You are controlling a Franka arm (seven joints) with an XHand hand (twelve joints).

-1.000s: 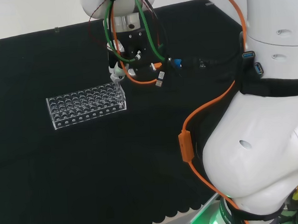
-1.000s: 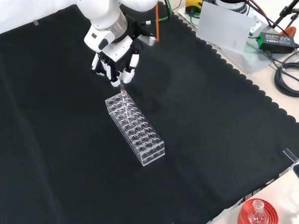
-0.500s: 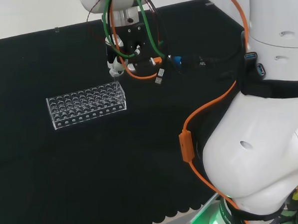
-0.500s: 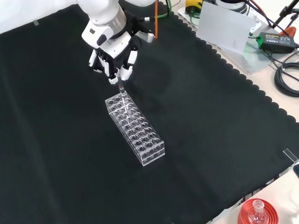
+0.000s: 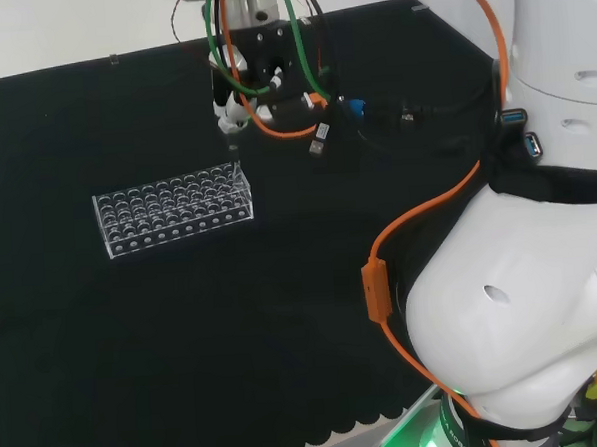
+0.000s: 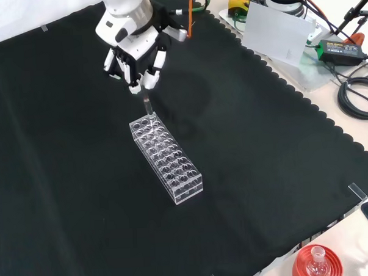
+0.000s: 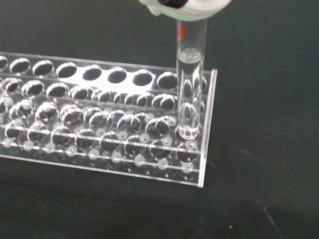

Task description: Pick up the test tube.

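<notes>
A clear glass test tube (image 7: 190, 84) hangs upright from my hand (image 6: 134, 51), pinched at its top by the fingers (image 7: 187, 9). Its lower end still sits in a corner hole of the clear plastic rack (image 7: 99, 119). In the front view the tube (image 6: 147, 107) reaches from the hand down to the rack's far end (image 6: 166, 158). In the head view the hand (image 5: 234, 99) is above the right end of the rack (image 5: 173, 210). The rack's other holes look empty.
A red ribbed stand (image 6: 316, 263) with a small flask sits off the cloth at the front view's lower right. Cables (image 6: 356, 97) and a grey box lie beyond the cloth's scalloped edge at the right. Orange and green cables (image 5: 271, 75) hang around the wrist.
The hand has risen steadily above the rack's end, drawing the test tube partly out of its hole. The rack has stayed in place.
</notes>
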